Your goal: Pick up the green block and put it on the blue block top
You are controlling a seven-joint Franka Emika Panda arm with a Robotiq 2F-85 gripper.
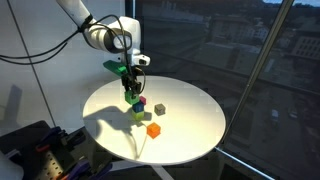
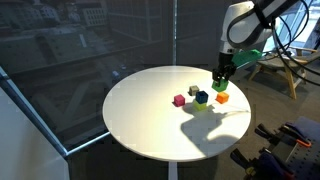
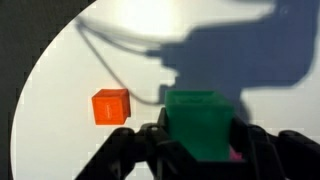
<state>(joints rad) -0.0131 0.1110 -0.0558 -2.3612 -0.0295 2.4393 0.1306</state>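
My gripper (image 3: 200, 150) is shut on the green block (image 3: 200, 122), a bright green cube that fills the middle of the wrist view between the two black fingers. In both exterior views the gripper (image 1: 132, 95) (image 2: 219, 82) holds the green block (image 2: 219, 88) well above the round white table (image 1: 190, 135). The blue block (image 2: 201, 97) sits on the yellow-green cube in the cluster of cubes, a short way from the gripper. The wrist view does not show it.
An orange cube (image 3: 110, 105) (image 2: 221, 98) (image 1: 153, 130) lies below the gripper. A magenta cube (image 2: 179, 100), a gray cube (image 2: 193, 90) (image 1: 159, 108) and a yellow-green cube (image 1: 137, 117) lie nearby. Dark windows stand behind the table.
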